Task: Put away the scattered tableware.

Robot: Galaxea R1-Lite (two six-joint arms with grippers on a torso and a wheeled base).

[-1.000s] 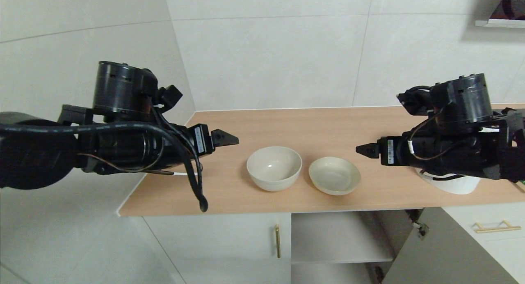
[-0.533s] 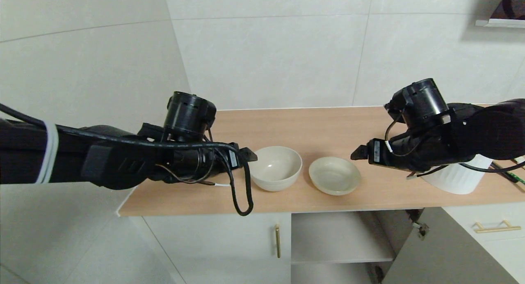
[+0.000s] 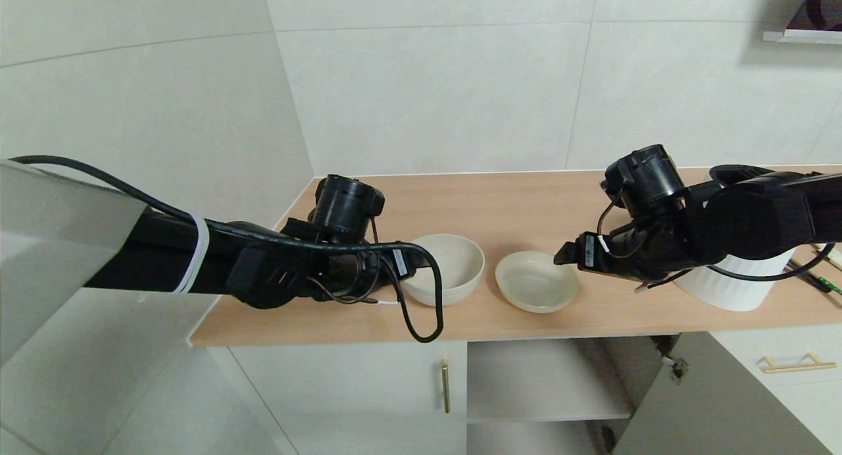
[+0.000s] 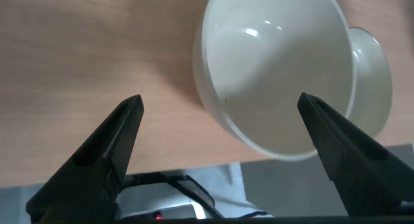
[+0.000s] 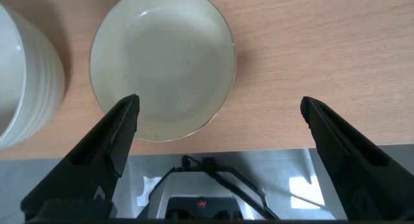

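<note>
While the deep cream round bowl (image 3: 442, 267) is sitting upright on the light wooden counter (image 3: 500, 205), the left gripper (image 3: 408, 263) is hanging just beside the bowl's left side. In the left wrist view its 2 black fingers (image 4: 97, 166) are standing wide apart, so this claw is open and is holding nothing. The bowl is showing in the gap between them. I cannot tell if a finger is touching the rim.

A shallow cream dish (image 3: 536, 281) is sitting on the counter just to the right of the bowl. The 2 are lying close, but a thin strip of wood is showing between them. The right gripper (image 3: 560, 254) is hanging over the dish's right edge. In the right wrist view its fingers are also spread wide, so this claw is open and is holding nothing too. 1 finger is lying over the edge of the dish and the other is lying over bare wood.

A white ribbed pot (image 3: 730, 290) is standing on the counter farther right, partly behind the right arm. Under the counter a white cupboard (image 3: 546, 383) is standing open, with 1 shelf showing inside. A gold handle (image 3: 445, 386) is sitting on the shut door beside it.
</note>
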